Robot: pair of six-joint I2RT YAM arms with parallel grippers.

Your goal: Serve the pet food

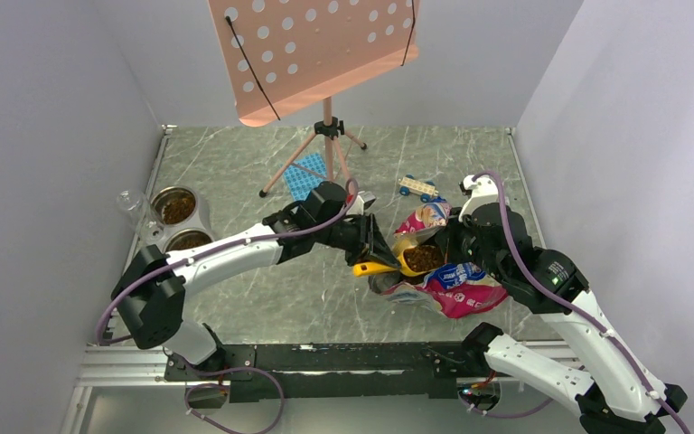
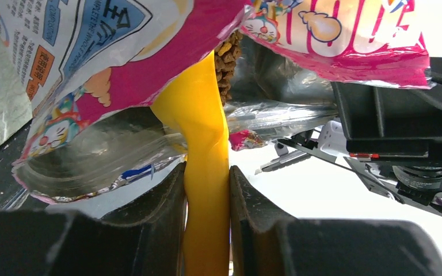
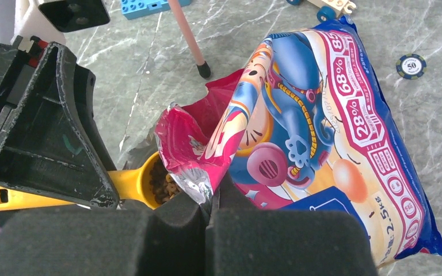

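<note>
My left gripper is shut on the handle of a yellow scoop. The scoop's bowl sits at the open mouth of the pink-and-blue foil bag and holds dark brown pet food. The pet food also shows in the left wrist view and the right wrist view. My right gripper is shut on the torn pink edge of the bag and holds the mouth open. Two steel bowls at the left hold some kibble.
A pink music stand on a tripod stands at the back centre, one foot near the bag. A blue brick plate, a toy car and a poker chip lie on the marble table. A clear bottle is by the bowls.
</note>
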